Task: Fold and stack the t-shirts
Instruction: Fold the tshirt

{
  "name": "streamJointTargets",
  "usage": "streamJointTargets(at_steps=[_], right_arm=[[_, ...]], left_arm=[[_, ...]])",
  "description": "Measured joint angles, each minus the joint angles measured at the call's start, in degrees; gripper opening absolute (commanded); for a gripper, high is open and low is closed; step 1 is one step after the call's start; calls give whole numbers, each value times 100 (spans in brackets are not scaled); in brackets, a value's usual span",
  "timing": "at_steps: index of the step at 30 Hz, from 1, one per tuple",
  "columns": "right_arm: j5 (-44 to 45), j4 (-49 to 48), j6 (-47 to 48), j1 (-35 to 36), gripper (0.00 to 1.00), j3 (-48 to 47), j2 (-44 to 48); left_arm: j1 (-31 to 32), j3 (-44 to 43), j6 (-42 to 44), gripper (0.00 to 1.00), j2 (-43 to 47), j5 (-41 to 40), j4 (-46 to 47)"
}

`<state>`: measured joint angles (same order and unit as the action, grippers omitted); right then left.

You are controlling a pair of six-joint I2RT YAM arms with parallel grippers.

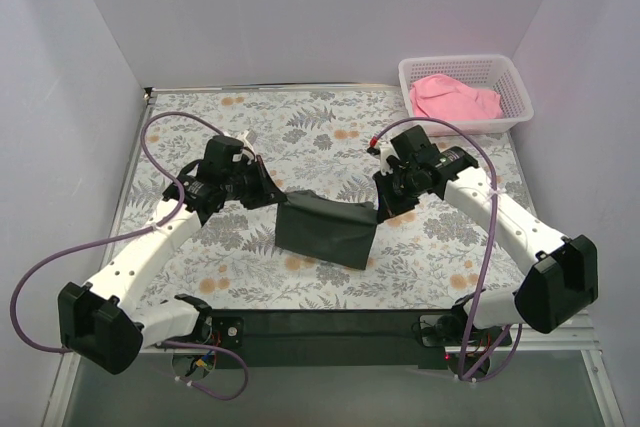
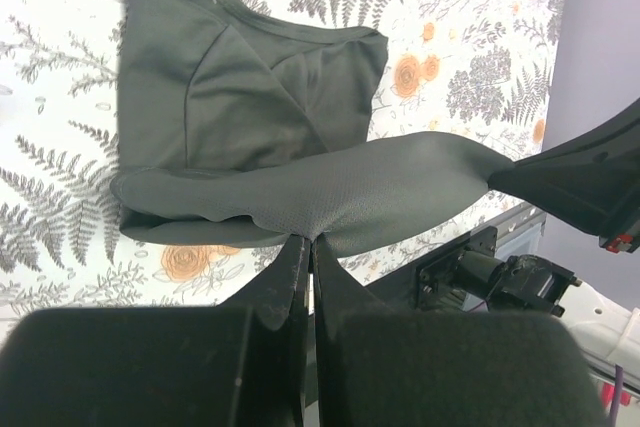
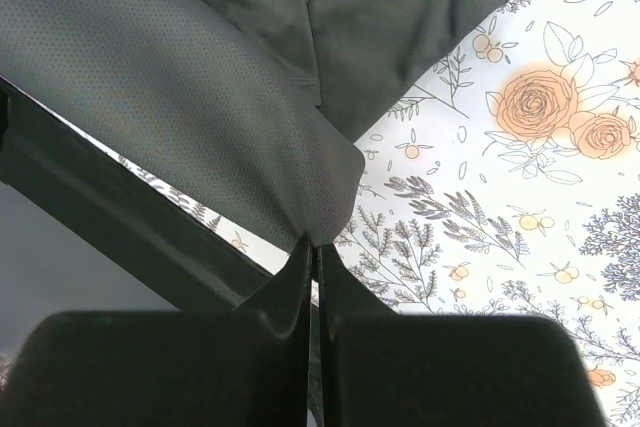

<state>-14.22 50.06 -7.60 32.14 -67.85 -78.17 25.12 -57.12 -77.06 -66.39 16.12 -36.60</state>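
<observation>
Shut tight at the left end effector (image 2: 310, 242), jaws pressed together with no gap, pinching a raised edge of the dark charcoal grey-green cloth t-shirt (image 2: 250, 97). Likewise at the right end effector (image 3: 315, 244): jaws fully closed, nipping another point on that same edge. Between the two grips, pulled into a taut band and lifted off the surface. Beyond the band, spread flat in a rough rectangle on the flower-and-fern patterned table (image 1: 320, 127), near the centre and a little toward 6 o'clock. From above, held at about its 10 o'clock and 2 o'clock corners. Collar seam and shoulder seams visible in the left wrist view. Probably doubled over at least once, though the layers are hard to count. Farther out, at 1 o'clock on the table against the right wall: a white plastic mesh basket (image 1: 512, 87). Inside it, crumpled, the bright pink cloth t-shirt (image 1: 455, 97), well apart from the dark one.
</observation>
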Motion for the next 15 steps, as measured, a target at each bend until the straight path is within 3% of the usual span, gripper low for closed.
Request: streamJointTargets(at_steps=[15], right_arm=[[-319,-157,380,-713,1,-433,-1246]], left_arm=[[-4,-57,352,0,-1113,-175,1058]])
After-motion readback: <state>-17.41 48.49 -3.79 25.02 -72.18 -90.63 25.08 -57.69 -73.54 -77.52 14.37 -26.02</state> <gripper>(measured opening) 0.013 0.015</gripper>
